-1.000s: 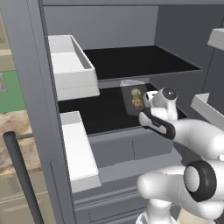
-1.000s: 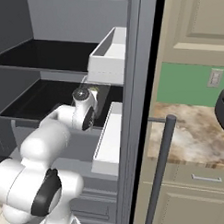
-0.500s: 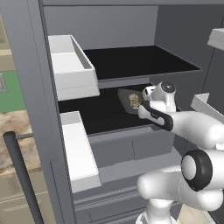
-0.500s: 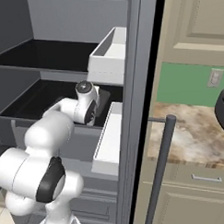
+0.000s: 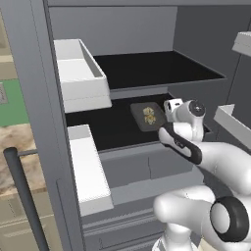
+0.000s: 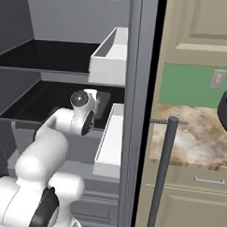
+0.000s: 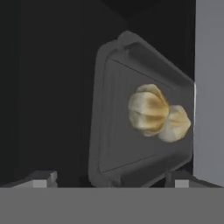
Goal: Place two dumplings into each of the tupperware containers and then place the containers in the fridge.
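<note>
Fingers: I see both tips [image 7: 41,178] spread wide at the bottom of the hand view, one on each side of the container's near edge, gripping nothing.
Gripper [image 7: 111,179]: my open hand sits just short of the tupperware container [image 7: 140,113]; I cannot tell whether a tip touches its rim.
Container: it lies flat on the fridge's [image 5: 34,73] lower black shelf [image 5: 108,130], about midway between front and back.
Dumplings [image 7: 157,113]: two, touching each other, inside the container toward one side.
Door bins [image 5: 81,73]: white, stacked on the open door beside the shelf.
</note>
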